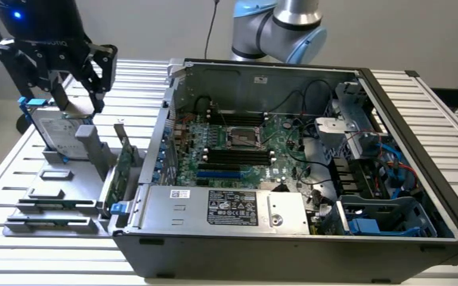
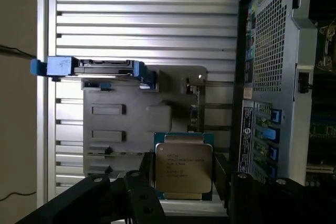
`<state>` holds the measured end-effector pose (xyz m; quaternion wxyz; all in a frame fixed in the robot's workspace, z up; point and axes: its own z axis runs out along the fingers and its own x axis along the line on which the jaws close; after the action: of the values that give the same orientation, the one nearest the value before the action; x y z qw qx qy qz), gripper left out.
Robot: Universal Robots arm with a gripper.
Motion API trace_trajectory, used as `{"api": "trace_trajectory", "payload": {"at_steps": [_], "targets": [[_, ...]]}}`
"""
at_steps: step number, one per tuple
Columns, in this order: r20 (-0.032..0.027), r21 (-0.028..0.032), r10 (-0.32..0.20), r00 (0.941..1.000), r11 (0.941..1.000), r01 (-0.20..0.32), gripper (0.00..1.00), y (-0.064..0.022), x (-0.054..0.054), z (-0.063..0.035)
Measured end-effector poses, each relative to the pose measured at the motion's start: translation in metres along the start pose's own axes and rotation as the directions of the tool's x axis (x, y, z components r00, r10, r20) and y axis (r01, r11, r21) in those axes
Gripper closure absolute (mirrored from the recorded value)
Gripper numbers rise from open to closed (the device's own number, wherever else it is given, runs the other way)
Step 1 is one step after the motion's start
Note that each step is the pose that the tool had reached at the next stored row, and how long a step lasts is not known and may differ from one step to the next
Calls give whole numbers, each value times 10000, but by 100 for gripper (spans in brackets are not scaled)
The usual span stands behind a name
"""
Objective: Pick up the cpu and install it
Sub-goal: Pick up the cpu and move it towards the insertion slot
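The cpu [image 2: 184, 169], a small square chip with a silvery metal top and printed text, sits between my gripper's [image 2: 186, 195] black fingers, which are shut on its edges. It hangs well above the grey holder [image 2: 131, 114]. In the exterior view my gripper [image 1: 76, 106] is raised over the far end of that holder [image 1: 54, 179], just above the upright hard drive [image 1: 54, 134], at the exterior view's left. The open computer case [image 1: 420, 179] lies to the right, with the motherboard's empty socket [image 1: 243, 138] near its middle.
The hard drive with blue rails [image 2: 100, 67] stands on edge in the holder. Memory sticks [image 1: 50, 205] lie in its near slots and a green card [image 1: 121, 164] stands beside the case wall. The case's perforated rear panel [image 2: 273, 66] is close beside the gripper. A slatted metal table [image 1: 38, 262] carries everything.
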<state>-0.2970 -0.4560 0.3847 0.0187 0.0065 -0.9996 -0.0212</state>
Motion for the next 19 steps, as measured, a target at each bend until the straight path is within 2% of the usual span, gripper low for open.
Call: {"api": "trace_trajectory", "payload": {"at_steps": [2,8,19], "targets": [[-1,-10,2,10000,10000,-2,45,6,-53,-2],[1,-98,-1,10000,10000,1,45,29,-253,-8],[2,-121,-2,10000,9999,2,45,157,-696,-14]]}}
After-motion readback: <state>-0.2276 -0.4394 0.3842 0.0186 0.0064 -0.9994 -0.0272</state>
